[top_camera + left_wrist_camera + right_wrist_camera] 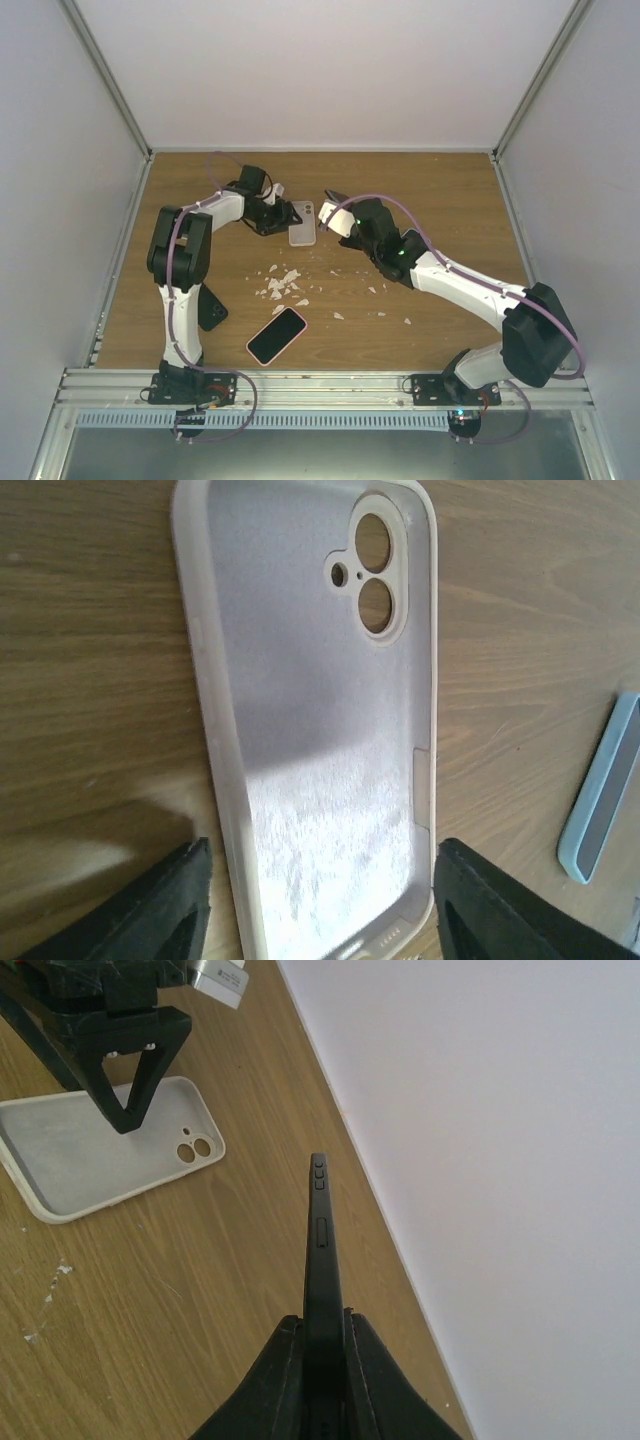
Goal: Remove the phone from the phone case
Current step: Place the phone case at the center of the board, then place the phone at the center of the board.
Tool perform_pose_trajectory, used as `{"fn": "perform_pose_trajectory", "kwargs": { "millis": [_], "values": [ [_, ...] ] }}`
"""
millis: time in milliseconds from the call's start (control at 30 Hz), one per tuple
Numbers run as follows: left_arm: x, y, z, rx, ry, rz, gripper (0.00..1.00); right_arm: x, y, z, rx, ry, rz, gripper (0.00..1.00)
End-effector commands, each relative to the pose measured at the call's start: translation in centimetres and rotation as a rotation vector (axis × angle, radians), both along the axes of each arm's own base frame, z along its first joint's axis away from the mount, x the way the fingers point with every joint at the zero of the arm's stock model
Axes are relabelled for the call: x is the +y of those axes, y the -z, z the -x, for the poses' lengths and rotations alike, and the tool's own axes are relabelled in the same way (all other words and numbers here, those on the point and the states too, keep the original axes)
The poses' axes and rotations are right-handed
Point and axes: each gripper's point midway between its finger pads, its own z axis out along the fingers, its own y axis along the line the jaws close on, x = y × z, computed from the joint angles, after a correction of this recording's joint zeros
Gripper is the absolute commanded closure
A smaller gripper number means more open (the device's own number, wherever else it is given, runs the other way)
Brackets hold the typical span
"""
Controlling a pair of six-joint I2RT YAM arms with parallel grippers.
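Top external view: the left arm (185, 245) rises from its base at the near left, folds at the elbow and stretches toward the far middle of the table (450, 190). The right arm (470, 290) slants from the near right toward the same area, so the two wrists face each other. The phone case (320, 710) lies flat on the wood between them with its hollow side up, nothing inside it, and its camera cut-outs at the far end. In the left wrist view the left gripper (322, 848) hangs low over the case's near end. Its jaws are apart, with one black finger (170, 905) just outside each long edge. Whether either finger touches the rim cannot be told. In the right wrist view the right gripper (322, 1322) is clamped on the dark phone (318, 1240). It holds the phone on edge above the table, side buttons up, pointing toward the far wall. The phone is clear of the case, which sits on the table to its left, under the other arm's fingers. A litter of white crumbs (283, 283) lies nearer the bases. Nearer still, a second phone with a pink rim (277, 335) rests flat at an angle.
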Motion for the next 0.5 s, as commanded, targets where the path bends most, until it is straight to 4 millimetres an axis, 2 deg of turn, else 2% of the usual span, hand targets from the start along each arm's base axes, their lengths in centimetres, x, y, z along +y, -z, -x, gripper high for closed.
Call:
{"fn": "perform_pose_trajectory", "kwargs": {
  "millis": [0, 100, 200, 467],
  "values": [
    [0.9, -2.6, 0.1, -0.078, -0.029, -0.054, 0.34, 0.2, -5.0, -0.5, -0.101, 0.013, -0.090, 1.00],
    [1.1, -4.6, 0.2, -0.120, -0.040, -0.041, 0.26, 0.3, -5.4, -0.5, -0.113, 0.006, -0.084, 1.00],
    [1.1, -7.3, 0.3, -0.176, -0.043, -0.022, 0.24, 0.5, -5.9, -0.5, -0.136, -0.002, -0.075, 1.00],
    [0.9, -17.6, 2.1, -0.325, -0.038, 0.220, 0.21, 1.1, -7.7, -0.2, -0.237, -0.018, -0.024, 1.00]
  ]
}}
